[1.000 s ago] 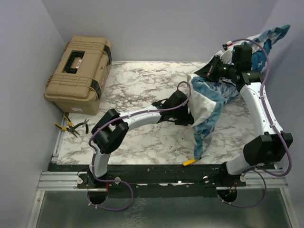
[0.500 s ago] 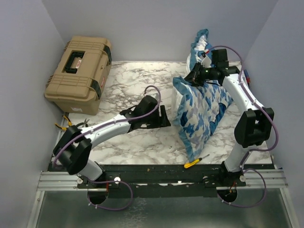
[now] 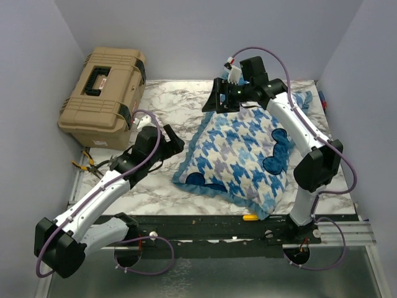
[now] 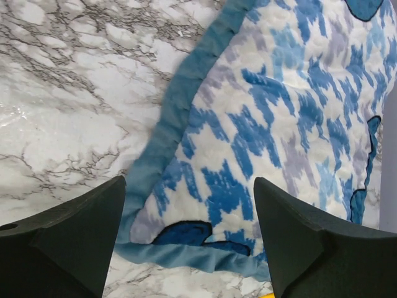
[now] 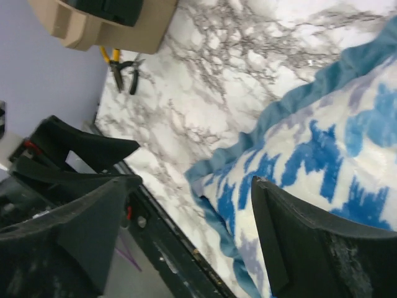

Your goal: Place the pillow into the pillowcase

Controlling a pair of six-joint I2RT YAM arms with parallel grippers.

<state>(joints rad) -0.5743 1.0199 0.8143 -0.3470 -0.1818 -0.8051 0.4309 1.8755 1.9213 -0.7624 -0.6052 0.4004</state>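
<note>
The blue-and-white houndstooth pillowcase point(image 3: 242, 155) with dark blue bear shapes and a blue ruffle lies flat and plump on the marble table point(image 3: 180, 105), right of centre. The pillow is hidden; no cream fabric shows. My right gripper point(image 3: 214, 102) hovers open above the case's far left corner, holding nothing. In the right wrist view its jaws point(image 5: 196, 180) stand wide over the case's point(image 5: 335, 143) ruffled corner. Left of the case, my left gripper point(image 3: 170, 138) is open and apart from it. The left wrist view shows the empty jaws point(image 4: 190, 180) facing the case's point(image 4: 279, 112) near corner.
A tan toolbox point(image 3: 102, 96) stands at the back left, with pliers point(image 3: 93, 164) lying in front of it. A yellow-handled screwdriver point(image 3: 250, 217) sits at the table's near edge, under the case's front corner. Walls close in on left, back and right.
The right gripper opened and let the case go; it dropped from hanging upright to lying flat. The left arm drew back to the left, and its jaws widened.
</note>
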